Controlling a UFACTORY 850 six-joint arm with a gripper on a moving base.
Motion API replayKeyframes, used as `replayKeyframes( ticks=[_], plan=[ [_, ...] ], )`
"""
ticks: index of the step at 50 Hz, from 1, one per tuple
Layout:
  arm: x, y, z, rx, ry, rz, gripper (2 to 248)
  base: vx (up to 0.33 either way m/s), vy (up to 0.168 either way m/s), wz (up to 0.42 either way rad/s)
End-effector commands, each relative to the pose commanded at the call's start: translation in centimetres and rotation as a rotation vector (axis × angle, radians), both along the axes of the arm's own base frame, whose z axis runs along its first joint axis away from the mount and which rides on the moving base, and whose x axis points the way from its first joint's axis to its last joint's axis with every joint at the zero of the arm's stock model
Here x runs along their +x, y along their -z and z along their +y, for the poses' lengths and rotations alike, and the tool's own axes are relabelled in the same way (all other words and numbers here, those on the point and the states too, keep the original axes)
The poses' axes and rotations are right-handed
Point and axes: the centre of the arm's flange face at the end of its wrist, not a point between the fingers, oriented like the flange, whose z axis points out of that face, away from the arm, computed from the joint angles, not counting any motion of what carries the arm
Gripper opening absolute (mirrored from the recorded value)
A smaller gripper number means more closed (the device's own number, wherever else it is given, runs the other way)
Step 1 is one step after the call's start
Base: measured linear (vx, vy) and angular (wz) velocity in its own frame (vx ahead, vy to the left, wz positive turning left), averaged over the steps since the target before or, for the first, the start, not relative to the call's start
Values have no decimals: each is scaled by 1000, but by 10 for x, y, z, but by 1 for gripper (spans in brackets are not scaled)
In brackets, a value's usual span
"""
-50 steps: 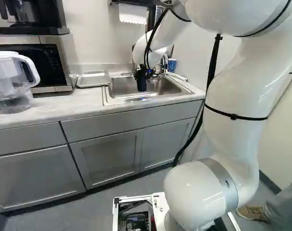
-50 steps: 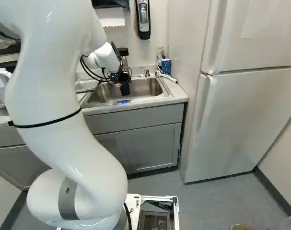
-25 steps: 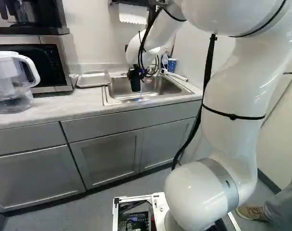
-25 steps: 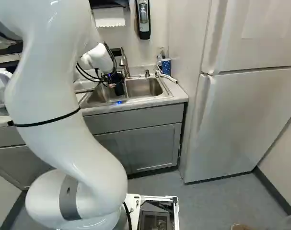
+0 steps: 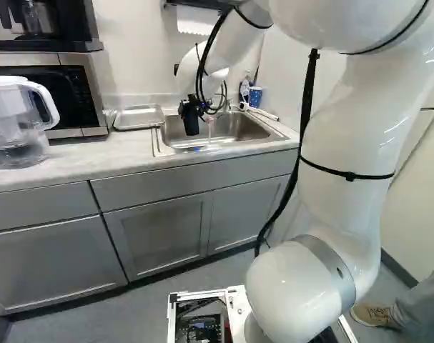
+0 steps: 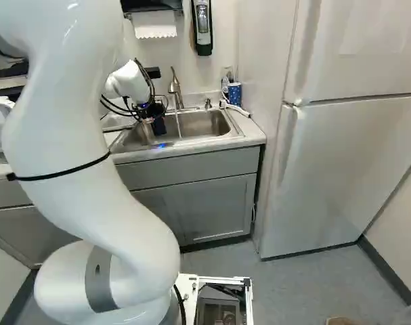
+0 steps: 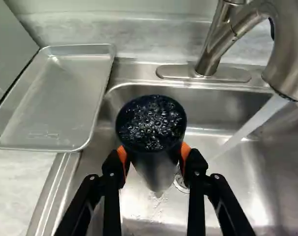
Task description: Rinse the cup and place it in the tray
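Wrist view: what has the gripper [image 7: 153,153] got?

"The cup [image 7: 151,123]. Its orange pads [image 7: 185,152] press it from two sides, mouth up, long axis near upright. Frothy water fills what I can see of its mouth."

"And where's that, from the faucet [image 7: 215,54]?"

"Beside it, on the tray side, over the sink [image 7: 237,191]. The running stream [image 7: 254,123] falls from the faucet into the sink, missing the cup."

"The tray [image 7: 55,98]?"

"Farther from the faucet, past the cup, on the counter [image 7: 16,187]. Faucet, cup, tray: that's the order, so the coming carry leads away from the faucet."

"Straight over, then?"

"I'd tip it out above the sink first. Carried full, it could slop onto the counter."

"Anything different from the earlier frames?"

"Arm and held cup have shifted away from the faucet, toward the tray. In the right base view the faucet now stands clear; a second ago the arm hid it. The base hasn't moved."
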Motion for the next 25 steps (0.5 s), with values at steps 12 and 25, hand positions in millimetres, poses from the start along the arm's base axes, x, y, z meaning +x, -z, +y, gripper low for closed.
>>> replayKeyframes(
  ticks=[12,25],
  plan=[
    [-3,-14,17,8,-30,-26,121,0,0,0],
    [-6,-30,20,18,-36,-53,121,0,0,0]
  ],
)
